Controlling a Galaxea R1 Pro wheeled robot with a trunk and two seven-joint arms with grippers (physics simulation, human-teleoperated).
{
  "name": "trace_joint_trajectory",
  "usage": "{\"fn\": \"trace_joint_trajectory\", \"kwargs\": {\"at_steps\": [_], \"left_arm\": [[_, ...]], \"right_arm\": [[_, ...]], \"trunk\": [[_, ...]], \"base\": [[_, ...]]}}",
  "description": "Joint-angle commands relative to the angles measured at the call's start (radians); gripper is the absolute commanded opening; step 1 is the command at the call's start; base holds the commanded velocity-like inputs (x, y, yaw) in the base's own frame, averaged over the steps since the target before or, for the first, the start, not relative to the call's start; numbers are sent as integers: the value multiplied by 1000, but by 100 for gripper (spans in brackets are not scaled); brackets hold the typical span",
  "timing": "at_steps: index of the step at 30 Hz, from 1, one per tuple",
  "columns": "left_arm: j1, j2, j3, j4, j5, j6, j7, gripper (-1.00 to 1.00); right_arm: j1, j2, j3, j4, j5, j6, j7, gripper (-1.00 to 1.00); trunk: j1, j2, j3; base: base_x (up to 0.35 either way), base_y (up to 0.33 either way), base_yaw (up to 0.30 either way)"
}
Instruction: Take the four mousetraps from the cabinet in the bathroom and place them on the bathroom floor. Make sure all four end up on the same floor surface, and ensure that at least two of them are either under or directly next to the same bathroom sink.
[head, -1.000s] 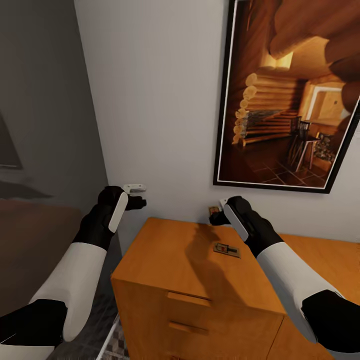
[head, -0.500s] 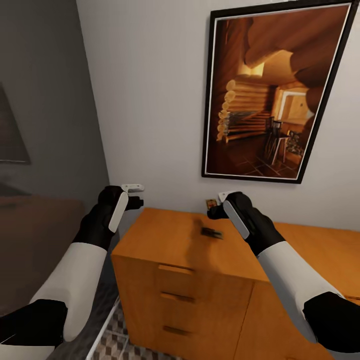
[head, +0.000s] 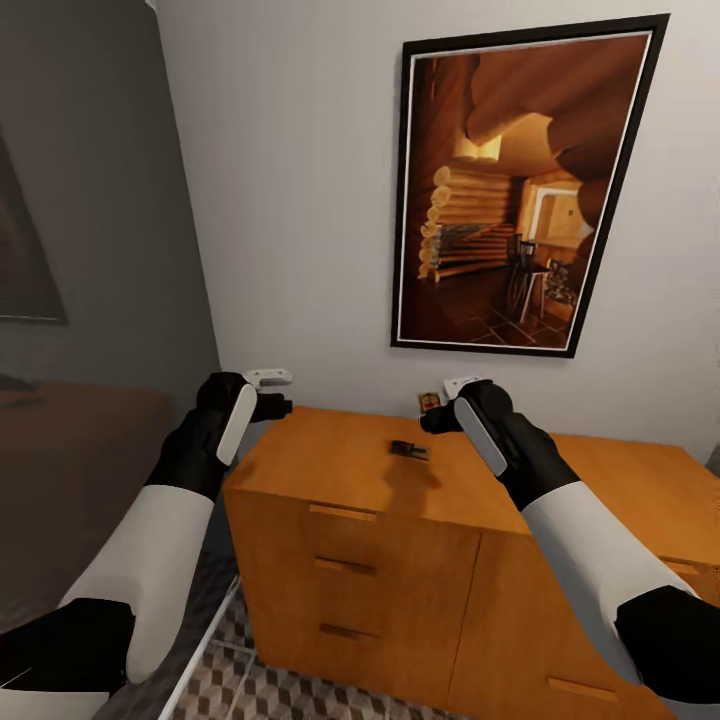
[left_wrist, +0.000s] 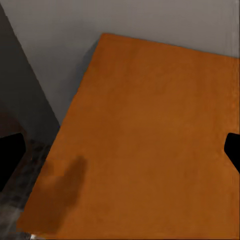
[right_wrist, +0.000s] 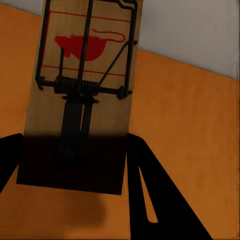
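My right gripper is shut on a mousetrap, holding it just above the back of the cabinet. In the right wrist view this mousetrap is a pale wooden board with a red mouse print and a dark wire spring, clamped between my right gripper's dark fingers. A second mousetrap lies flat on the cabinet top. My left gripper hovers open over the cabinet's left rear corner, holding nothing. The left wrist view looks down on the cabinet top. Patterned bathroom floor shows below the cabinet front.
A large framed cabin picture hangs on the white wall behind the cabinet. The cabinet front has drawers with bar handles. A dark brown low surface lies to the left, past a grey wall corner.
The whole picture has shifted: the cabinet and the picture on the wall now look smaller and farther off. Both arms keep their pose, and the right gripper still holds its mousetrap.
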Motion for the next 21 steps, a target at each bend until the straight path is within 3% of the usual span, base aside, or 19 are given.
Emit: {"fn": "trace_joint_trajectory", "kwargs": {"at_steps": [1,6,15,21], "left_arm": [[-1,1,-3,0,28,2,-15,100],[-1,9,-10,6,65,1,-134,100],[-1,45,-64,30,68,-1,-286,100],[-1,98,-81,29,67,-2,-395,100]], "right_arm": [[-1,-5,3,1,-14,2,-10,-100],[-1,-24,3,4,-15,2,-10,-100],[-1,-38,2,5,-14,2,-11,-100],[-1,-79,3,5,-15,2,-10,-100]], "trunk": [[0,-1,-1],[0,-1,3],[0,-1,11],[0,-1,15]], "base": [[-14,-4,-155],[-6,-2,-214],[-1,0,-250],[0,0,-259]]}}
